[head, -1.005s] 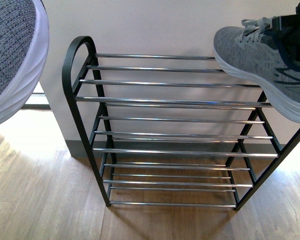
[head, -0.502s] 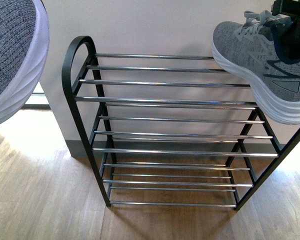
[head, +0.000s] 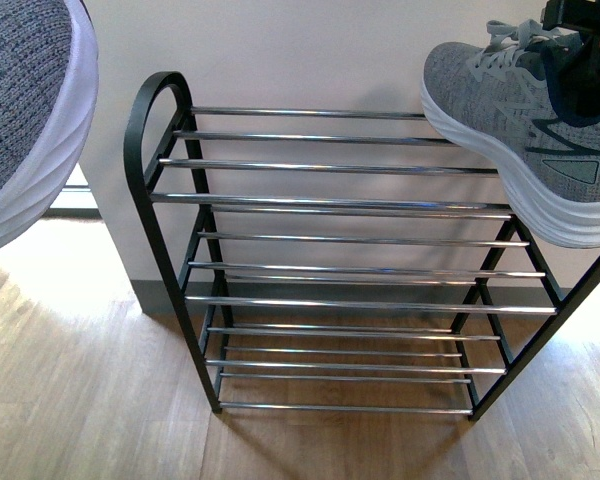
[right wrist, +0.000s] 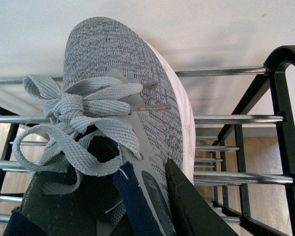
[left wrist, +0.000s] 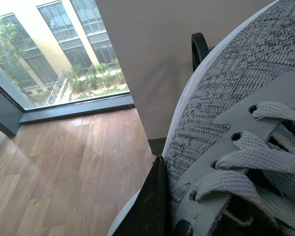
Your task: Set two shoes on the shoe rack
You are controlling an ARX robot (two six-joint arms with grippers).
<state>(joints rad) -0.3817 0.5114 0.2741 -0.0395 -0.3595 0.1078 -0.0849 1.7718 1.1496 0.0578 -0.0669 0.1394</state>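
1. Wood floor (head: 80, 400) fills the room, and a plain pale wall (head: 310, 50) stands behind. The left wrist view shows a big window (left wrist: 19, 64) with a yellow building (left wrist: 73, 29) and green plants outside.
2. The shoe rack (head: 155, 150) stands on the floor against the wall. It has a black frame with a round top corner and three shelves made of thin shiny bars.
3. The right shoe (head: 500, 130) is up at the right end of the top shelf. Its toe points to the wall and is over the back bars. It is tilted. I cannot tell if its white sole touches the bars.
4. This shoe is grey knit with grey laces (right wrist: 73, 108) tied in a bow and a dark blue tongue. Its side has a grey patch (head: 572, 167) with a dark edge. No writing on it is clear enough to read.
5. The right jaws are clamped on the side of the right shoe near its opening. One black finger (right wrist: 187, 206) lies along the outside.
6. The left shoe (head: 20, 110) is held up in the air, to the left of the rack and apart from it. It is very close to the front camera.
7. The left jaws grip the left shoe by its side. One black finger (left wrist: 150, 206) presses on the knit beside the laces.
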